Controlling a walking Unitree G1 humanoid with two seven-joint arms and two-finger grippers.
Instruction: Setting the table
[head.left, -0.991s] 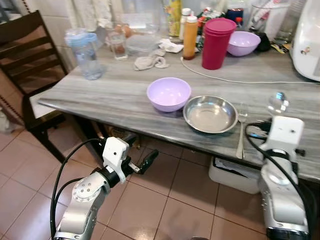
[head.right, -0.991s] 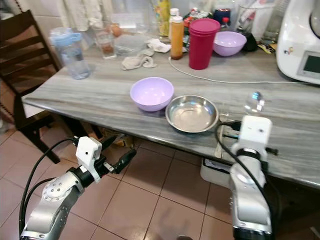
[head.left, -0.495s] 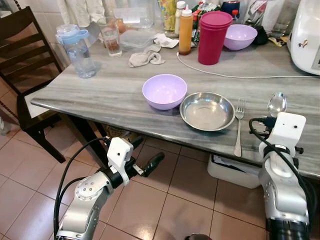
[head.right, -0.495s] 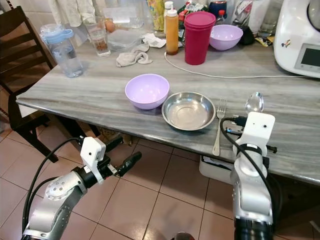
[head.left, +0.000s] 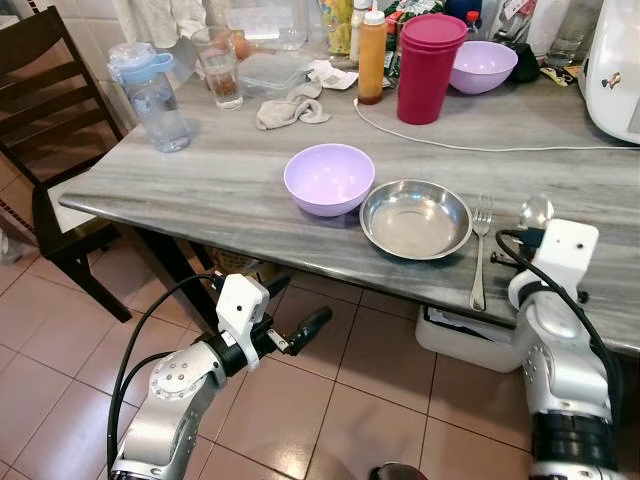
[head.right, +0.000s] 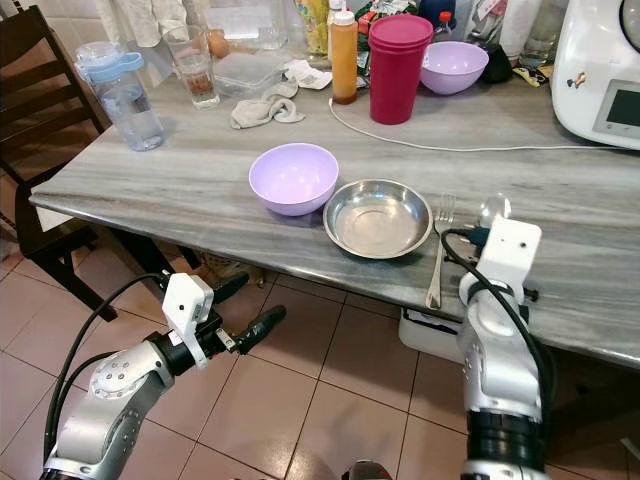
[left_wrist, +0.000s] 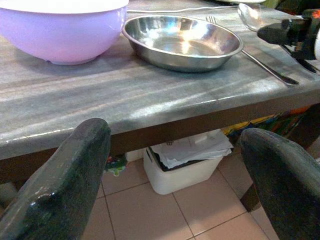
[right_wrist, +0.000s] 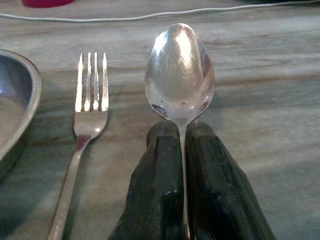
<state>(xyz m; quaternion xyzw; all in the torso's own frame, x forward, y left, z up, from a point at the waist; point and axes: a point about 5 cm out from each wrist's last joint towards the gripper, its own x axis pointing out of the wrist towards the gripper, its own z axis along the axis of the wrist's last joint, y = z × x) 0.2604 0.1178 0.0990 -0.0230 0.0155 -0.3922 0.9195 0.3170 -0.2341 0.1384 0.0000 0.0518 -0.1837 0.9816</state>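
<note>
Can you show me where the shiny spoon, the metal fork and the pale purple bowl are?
shiny silver spoon (right_wrist: 180, 72), right wrist view, its bowl
metal fork (right_wrist: 91, 95), right wrist view, its tines
pale purple plastic bowl (head.left: 329, 178), left eye view, its inside

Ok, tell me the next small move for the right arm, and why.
Probably lower the spoon onto the table just right of the fork, then open. The right gripper pinches its handle, bowl forward, beside the fork, which lies right of the steel plate.
</note>
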